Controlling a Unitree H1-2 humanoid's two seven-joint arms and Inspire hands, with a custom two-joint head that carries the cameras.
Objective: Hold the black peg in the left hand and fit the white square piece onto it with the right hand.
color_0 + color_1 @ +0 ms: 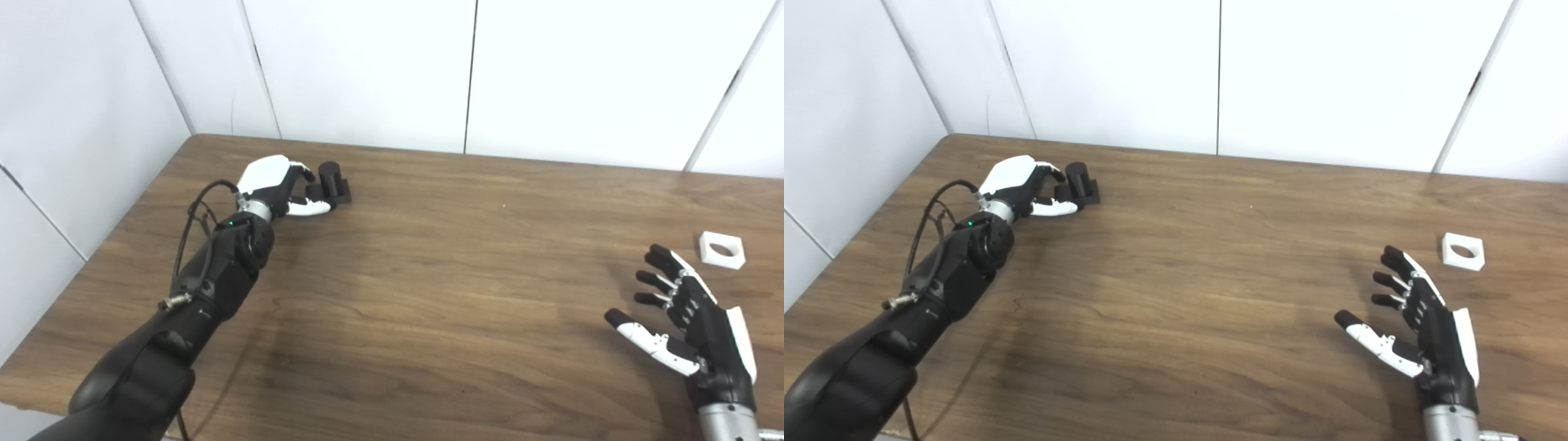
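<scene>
The black peg (pixel 331 182), a short upright cylinder on a square base, rests on the table at the far left. My left hand (pixel 274 184) is against its left side. The curled fingers (pixel 304 172) reach toward the cylinder and the thumb (pixel 311 208) lies along the near edge of the base. Whether the hand grips the base is not visible. The white square piece (pixel 723 249), with a round hole, lies flat at the far right. My right hand (pixel 689 324) hovers with its palm facing left, just in front and left of it, open and holding nothing.
The wooden table (pixel 429 288) meets white wall panels at the back and left. A black cable (pixel 193 226) loops beside the left forearm. The table's near-left edge runs under the left arm.
</scene>
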